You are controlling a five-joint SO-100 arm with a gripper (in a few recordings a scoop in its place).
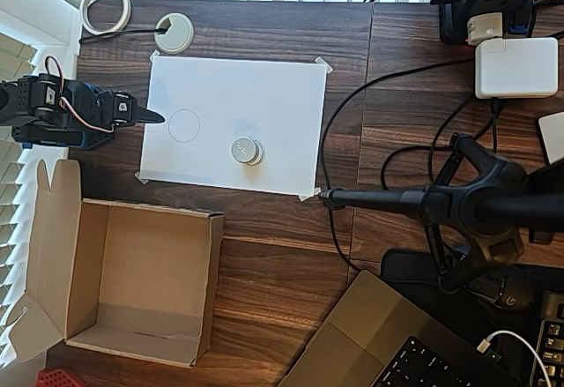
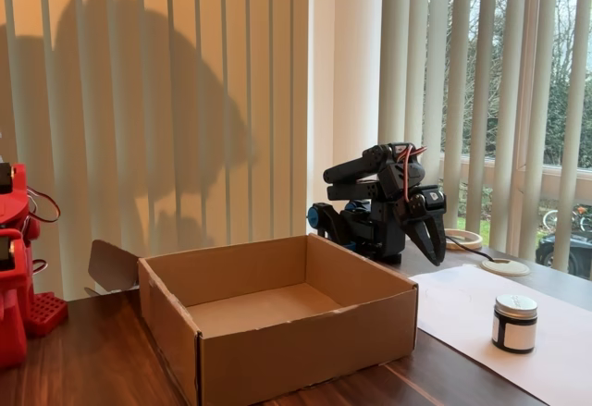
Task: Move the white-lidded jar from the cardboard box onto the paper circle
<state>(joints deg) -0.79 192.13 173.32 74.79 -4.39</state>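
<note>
While the white-lidded jar [image 1: 247, 151] stands upright on the taped-down paper sheet [image 1: 264, 96], I see from the overhead view that it rests to the right of the paper circle [image 1: 184, 125], apart from it and not on it. In the fixed view the jar [image 2: 515, 323] shows a dark body with a white band and a pale lid. My gripper [image 1: 148, 115] is tucked back at the sheet's left edge, its dark fingers pressed together to a point and holding nothing; the fixed view shows the gripper [image 2: 433, 244] hanging tip-down behind the box. The cardboard box [image 1: 132, 316] sits below the sheet in the overhead view, flaps spread to the left, its floor bare. A white tape ring [image 1: 105, 8] and a white round desk grommet [image 1: 174, 33] lie near the table's far edge.
</note>
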